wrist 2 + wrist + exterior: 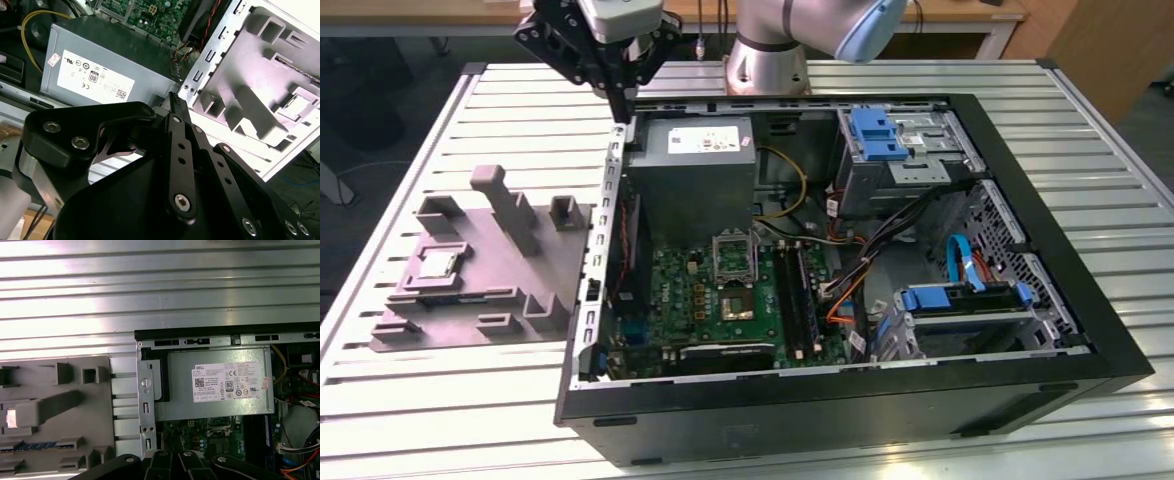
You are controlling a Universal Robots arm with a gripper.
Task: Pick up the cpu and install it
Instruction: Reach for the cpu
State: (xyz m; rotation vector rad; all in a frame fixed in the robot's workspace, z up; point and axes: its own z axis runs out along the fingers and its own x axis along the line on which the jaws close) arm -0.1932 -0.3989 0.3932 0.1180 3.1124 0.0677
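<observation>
The cpu [438,264] lies in the grey fixture [507,285] on the exterior view's left, beside the computer case [854,400]. You see the gripper [623,108] well apart from it, over the case's far corner, jaws clenched on nothing.

Black linkage in the way!
In the second wrist view, links of the gripper [176,101] hide the nearest edge of the power supply [100,70]; in the exterior view, the arm [774,50] behind is cut off.
</observation>
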